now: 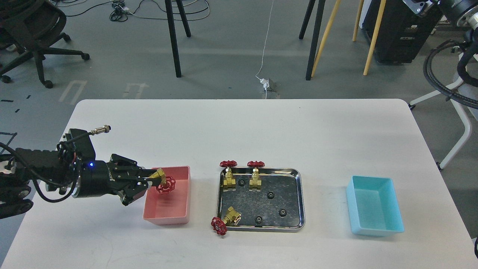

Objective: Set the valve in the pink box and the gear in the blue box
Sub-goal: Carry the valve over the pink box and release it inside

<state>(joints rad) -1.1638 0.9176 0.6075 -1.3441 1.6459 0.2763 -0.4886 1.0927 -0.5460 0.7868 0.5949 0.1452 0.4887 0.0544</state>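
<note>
Head view shows my left gripper (152, 180) clamped on the valve (163, 182) by its brass body, red handwheel hanging over the pink box (182, 218) — held above the floor of the bin, not resting. I cannot see my right gripper. On the steel tray (302, 203) at table centre: two valves upright along the far rim, a third tipped at the near-left corner with its wheel over the edge, and four visible gears, one gear (270, 194) mid-tray. Blue box (377, 230) sits well to the right — no contents visible.
</note>
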